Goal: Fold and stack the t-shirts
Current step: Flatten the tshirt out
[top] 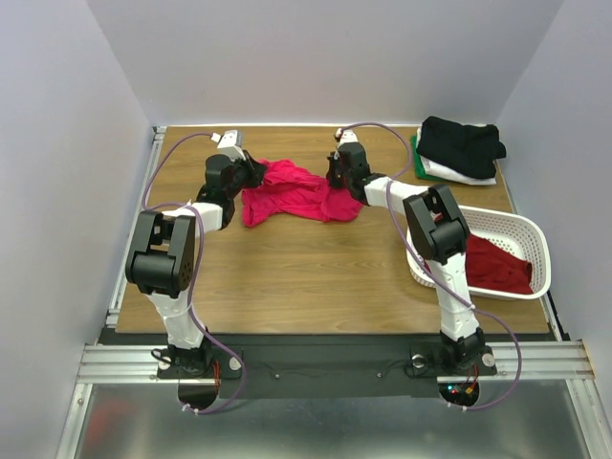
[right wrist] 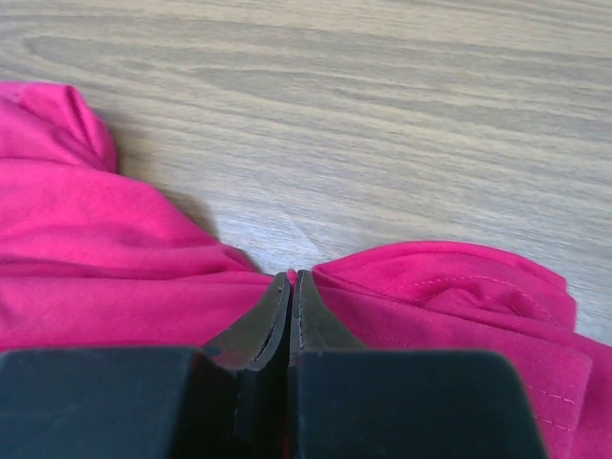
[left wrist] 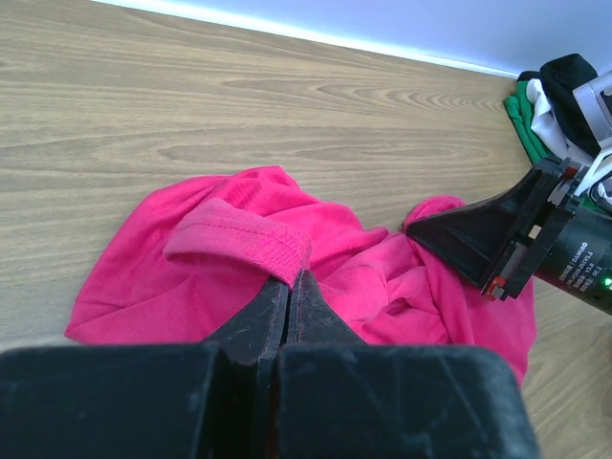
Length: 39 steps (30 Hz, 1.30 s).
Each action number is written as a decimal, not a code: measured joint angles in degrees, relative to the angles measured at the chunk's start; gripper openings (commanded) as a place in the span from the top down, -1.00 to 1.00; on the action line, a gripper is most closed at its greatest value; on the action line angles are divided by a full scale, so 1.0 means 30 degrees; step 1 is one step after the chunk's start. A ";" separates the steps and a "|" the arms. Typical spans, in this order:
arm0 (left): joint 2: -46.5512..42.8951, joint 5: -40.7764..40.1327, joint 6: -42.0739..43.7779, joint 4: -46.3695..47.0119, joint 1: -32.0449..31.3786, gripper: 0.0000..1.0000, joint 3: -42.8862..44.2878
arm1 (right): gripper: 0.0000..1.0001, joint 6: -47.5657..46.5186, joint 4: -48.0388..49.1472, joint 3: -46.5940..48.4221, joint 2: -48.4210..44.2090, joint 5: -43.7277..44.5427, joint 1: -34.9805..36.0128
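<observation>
While my left gripper (left wrist: 291,279) pinches the ribbed hem of the pink-red t-shirt (top: 287,191), jaws closed on cloth, the shirt lies crumpled toward the far side of the table (top: 316,277). My right gripper (right wrist: 292,279) clamps its opposite edge. Further right are the folded stack (top: 459,151) and, in the basket (top: 524,229), the darker red t-shirt (top: 492,266).
</observation>
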 measured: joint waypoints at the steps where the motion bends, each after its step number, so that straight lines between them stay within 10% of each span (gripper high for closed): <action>1: -0.0007 -0.0015 0.0000 0.0000 0.0015 1.00 -0.0015 | 0.99 -0.0087 -0.0022 -0.0007 -0.0015 0.0277 -0.0007; 30: -1.4804 -0.6244 0.1166 -0.3971 0.3031 1.00 -0.2528 | 0.99 -0.2113 0.0393 -1.3967 -2.1791 0.8415 -0.0022; 31: -1.4987 -0.6273 0.1166 -0.3971 0.3045 1.00 -0.2528 | 0.89 -0.1989 0.0393 -1.4229 -2.2214 0.8393 -0.0022; 33: -1.5016 -0.6280 0.1158 -0.3963 0.3045 1.00 -0.2528 | -0.08 -0.1778 0.0495 -1.4673 -2.2644 0.8306 -0.0022; 36: -1.4324 -0.6091 0.1100 -0.4007 0.3045 1.00 -0.2543 | -0.94 -0.1260 0.0532 -1.5482 -2.2607 0.7861 -0.0022; 39: -1.3529 -0.5690 0.0940 -0.4029 0.3045 1.00 -0.2812 | -1.00 -0.0962 0.0415 -1.5642 -2.1646 0.7628 -0.0022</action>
